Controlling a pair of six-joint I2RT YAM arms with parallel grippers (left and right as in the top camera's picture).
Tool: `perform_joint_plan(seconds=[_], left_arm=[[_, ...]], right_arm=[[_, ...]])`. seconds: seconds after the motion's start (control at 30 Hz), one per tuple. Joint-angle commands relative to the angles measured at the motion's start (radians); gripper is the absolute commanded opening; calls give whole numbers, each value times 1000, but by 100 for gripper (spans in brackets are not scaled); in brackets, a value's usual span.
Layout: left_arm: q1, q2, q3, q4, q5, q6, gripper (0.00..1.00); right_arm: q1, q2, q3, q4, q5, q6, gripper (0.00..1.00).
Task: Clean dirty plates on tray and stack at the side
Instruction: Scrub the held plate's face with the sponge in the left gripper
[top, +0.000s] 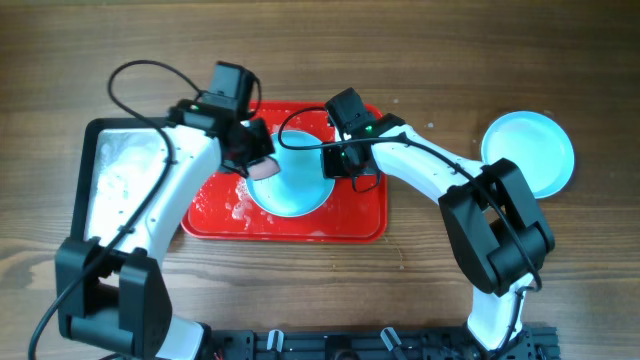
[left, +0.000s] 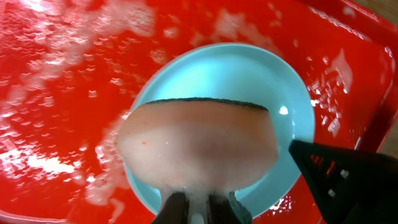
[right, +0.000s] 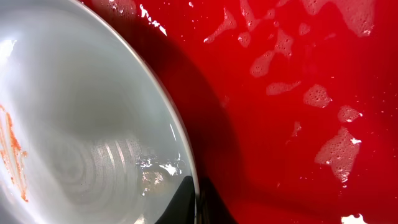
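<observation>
**Desk:** What does the left gripper have?

**Photographer:** Its jaws are clamped tight on a pink sponge with a dark scouring edge. The sponge juts out ahead of the fingertips, over the turquoise plate. Whether it presses on the plate cannot be told.

**Desk:** And the right gripper?

**Photographer:** Its jaws are closed on that same plate's rim, on the side opposite the sponge. The right wrist view shows the rim running into the jaws and an orange smear on the plate's pale face, well away from the grip.

**Desk:** Where does the plate sit?

**Photographer:** Directly beneath both sets of jaws, on the red tray. White foam spots the tray around them.

**Desk:** Anything else?

**Photographer:** A second plate lies on the wooden table, well apart from the right jaws and off the tray. A grey pan holding foam sits beyond the left gripper, just beside the tray.
</observation>
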Motion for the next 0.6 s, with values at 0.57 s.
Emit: perform_joint_plan(seconds=[0.57], left_arm=[[-53, 193, -190, 277, 323, 384, 4]], right_arm=[[5, 63, -13, -8, -13, 9, 4]])
